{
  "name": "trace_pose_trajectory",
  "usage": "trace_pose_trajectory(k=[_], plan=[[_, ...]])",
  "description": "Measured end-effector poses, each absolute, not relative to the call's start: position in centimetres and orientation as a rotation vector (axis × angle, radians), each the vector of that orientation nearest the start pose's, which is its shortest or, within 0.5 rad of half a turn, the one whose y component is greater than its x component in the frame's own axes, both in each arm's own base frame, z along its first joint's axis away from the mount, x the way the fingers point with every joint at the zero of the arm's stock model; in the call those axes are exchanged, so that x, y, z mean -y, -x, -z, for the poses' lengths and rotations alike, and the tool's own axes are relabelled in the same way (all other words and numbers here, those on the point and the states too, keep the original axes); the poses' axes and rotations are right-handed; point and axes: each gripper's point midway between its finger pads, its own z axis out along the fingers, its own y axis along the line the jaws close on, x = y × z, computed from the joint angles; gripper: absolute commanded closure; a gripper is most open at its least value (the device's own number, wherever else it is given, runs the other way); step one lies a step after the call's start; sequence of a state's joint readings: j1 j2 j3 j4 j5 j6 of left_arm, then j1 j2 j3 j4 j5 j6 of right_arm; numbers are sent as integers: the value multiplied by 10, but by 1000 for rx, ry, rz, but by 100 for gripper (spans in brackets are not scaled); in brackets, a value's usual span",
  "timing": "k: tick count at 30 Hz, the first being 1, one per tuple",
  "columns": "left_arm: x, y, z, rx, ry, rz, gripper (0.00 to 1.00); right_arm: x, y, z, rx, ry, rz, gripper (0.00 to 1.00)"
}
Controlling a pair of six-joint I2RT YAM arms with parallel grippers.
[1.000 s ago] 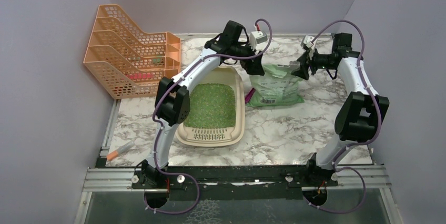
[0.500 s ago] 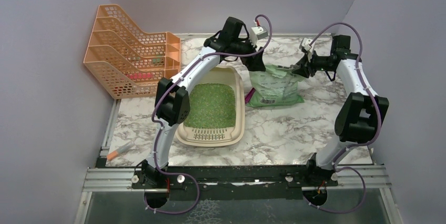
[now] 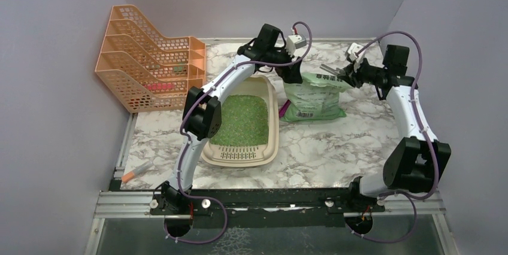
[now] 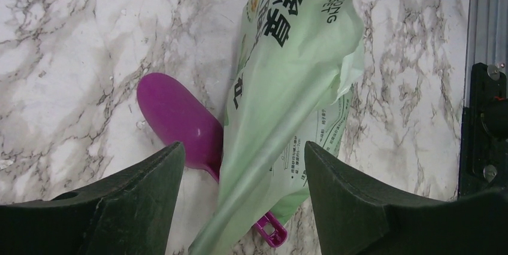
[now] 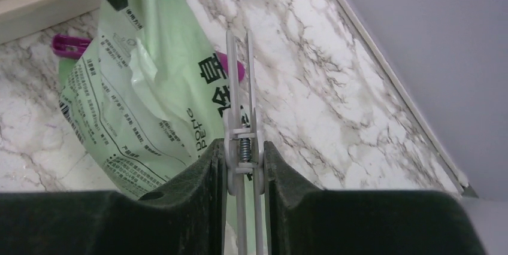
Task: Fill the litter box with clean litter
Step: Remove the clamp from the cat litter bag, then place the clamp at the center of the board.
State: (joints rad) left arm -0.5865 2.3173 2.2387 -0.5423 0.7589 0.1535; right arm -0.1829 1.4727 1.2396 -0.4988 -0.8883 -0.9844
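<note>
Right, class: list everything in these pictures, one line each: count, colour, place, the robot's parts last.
litter box: one, beige, left of centre on the table
litter: green granules, covering the box's floor
litter bag: one, translucent green with dark print, right of the box
scoop: one, magenta, between box and bag, partly under the bag
file rack: one, orange mesh, far left corner
spring clip: one, pale grey, pinched in the right gripper
pen-like item: one, orange and grey, near left edge
table: one, white marble pattern
left gripper: open, above the bag
right gripper: shut on the clip
</note>
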Motion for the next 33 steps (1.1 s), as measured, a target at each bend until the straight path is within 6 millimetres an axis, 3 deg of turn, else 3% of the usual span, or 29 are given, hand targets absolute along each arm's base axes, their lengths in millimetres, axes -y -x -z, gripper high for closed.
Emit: trace_pose_trajectory(k=[4, 6, 8, 12, 15, 20, 25, 26, 31, 33], plan=[[425, -425, -185, -1873, -1193, 1074, 27, -20, -410, -226, -1746, 944, -154, 91], [425, -425, -186, -1868, -1196, 1073, 26, 1, -415, -224, -1841, 731, -76, 90], [426, -424, -186, -1869, -1199, 1073, 25, 27, -414, -218, -1957, 410, -11, 89], [426, -424, -186, -1866, -1202, 1066, 23, 51, -394, -201, -2045, -112, -12, 89], [423, -425, -188, -1868, -1201, 1039, 22, 49, -359, -164, -2076, -441, -81, 89], [415, -423, -202, -1854, -1196, 988, 22, 34, -303, -90, -2159, -811, -186, 89], [410, -423, -221, -1820, -1190, 943, 21, 25, -277, -53, -2187, -1005, -227, 87], [409, -424, -224, -1815, -1187, 937, 21, 25, -278, -51, -2181, -1026, -230, 84], [406, -428, -225, -1823, -1173, 899, 19, 36, -282, -40, -2164, -1121, -164, 40], [405, -431, -224, -1833, -1163, 880, 19, 42, -274, -29, -2190, -1174, -103, 37]])
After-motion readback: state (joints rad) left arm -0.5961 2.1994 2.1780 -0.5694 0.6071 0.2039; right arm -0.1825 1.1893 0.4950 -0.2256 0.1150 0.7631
